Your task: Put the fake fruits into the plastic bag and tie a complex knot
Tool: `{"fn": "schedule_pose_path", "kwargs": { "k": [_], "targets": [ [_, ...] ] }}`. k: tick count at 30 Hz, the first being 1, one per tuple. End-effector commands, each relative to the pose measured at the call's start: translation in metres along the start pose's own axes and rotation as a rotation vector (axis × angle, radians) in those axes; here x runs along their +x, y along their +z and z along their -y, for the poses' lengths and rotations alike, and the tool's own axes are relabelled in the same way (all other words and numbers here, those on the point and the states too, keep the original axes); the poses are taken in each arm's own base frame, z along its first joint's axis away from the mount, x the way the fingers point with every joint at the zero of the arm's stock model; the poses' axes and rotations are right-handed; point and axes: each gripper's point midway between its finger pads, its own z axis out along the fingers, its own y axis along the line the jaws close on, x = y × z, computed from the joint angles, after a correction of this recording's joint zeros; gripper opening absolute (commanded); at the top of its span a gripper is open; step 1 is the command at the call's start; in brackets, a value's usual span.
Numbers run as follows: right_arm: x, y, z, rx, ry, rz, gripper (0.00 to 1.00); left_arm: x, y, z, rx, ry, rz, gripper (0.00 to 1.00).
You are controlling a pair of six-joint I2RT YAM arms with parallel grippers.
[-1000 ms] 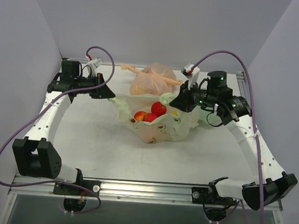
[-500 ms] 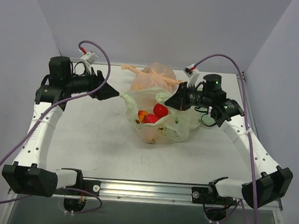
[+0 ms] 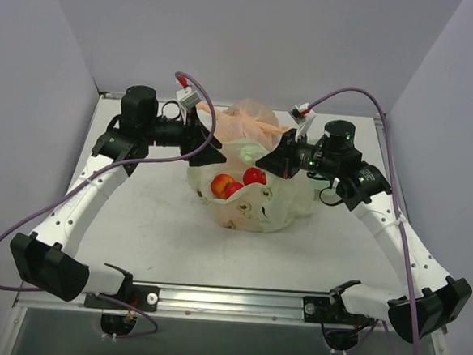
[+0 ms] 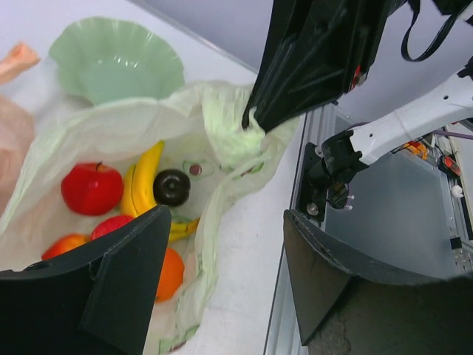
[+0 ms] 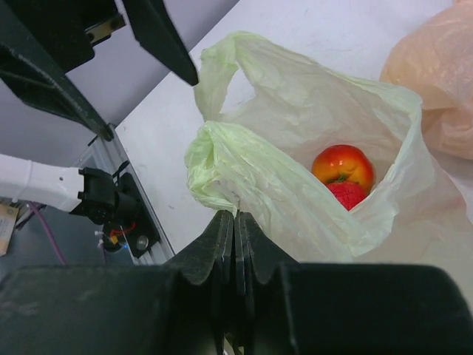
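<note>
The thin, crinkly, pale green translucent plastic carrier bag [image 5: 295, 170] sits between the two claws with its mouth gaping. The small glossy plastic fruits [image 4: 91, 187], red round ones, a yellow banana bunch [image 4: 148, 174] and an orange one, lie at its bottom, so loading looks finished and the step in hand is gathering the handles for the knot. The right claw [image 5: 234, 222] is clenched on a bunched handle of the bag, pinching the film right at its fingertips and holding it lifted. The left claw [image 4: 228, 213] is released, its jaws wide apart with nothing between them. The bag's free handle loop [image 5: 207, 81] stands just ahead of its fingertips. To do this well, the left claw should probably straddle that loop's strip squarely and close on a gathered fold rather than a single slippery layer. It should also stay off the peach-orange translucent knotted bag [image 3: 244, 121] just beyond it. The right claw's lift helps keep the mouth taut and the fruits low.
</note>
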Motion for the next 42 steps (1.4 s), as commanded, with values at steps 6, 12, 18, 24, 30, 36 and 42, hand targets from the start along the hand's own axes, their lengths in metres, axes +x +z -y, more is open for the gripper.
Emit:
{"fn": "schedule_pose_path", "kwargs": {
  "k": [6,12,18,24,30,36,42],
  "targets": [
    [-0.003,-0.01,-0.028,-0.093,-0.168,0.038,0.0,-0.026,0.033,0.027,0.202,0.176,0.075,0.73],
    [0.002,-0.012,-0.028,-0.098,-0.202,0.02,0.0,-0.01,0.04,0.034,0.247,0.272,0.035,0.75],
    [0.011,-0.013,-0.03,-0.121,-0.239,0.0,0.0,0.007,0.047,0.044,0.278,0.378,-0.005,0.76],
    [0.014,-0.014,-0.032,-0.129,-0.276,-0.004,0.0,0.011,0.055,0.033,0.23,0.385,-0.024,0.74],
    [0.017,-0.014,-0.033,-0.134,-0.286,-0.012,0.0,0.016,0.061,0.027,0.205,0.41,-0.044,0.59],
    [0.022,-0.013,-0.029,-0.127,-0.303,-0.025,0.0,0.013,0.062,0.028,0.201,0.434,-0.039,0.09],
    [0.024,-0.036,-0.013,-0.035,-0.386,-0.087,0.58,0.013,0.056,0.031,0.184,0.434,-0.036,0.0]
  ]
}}
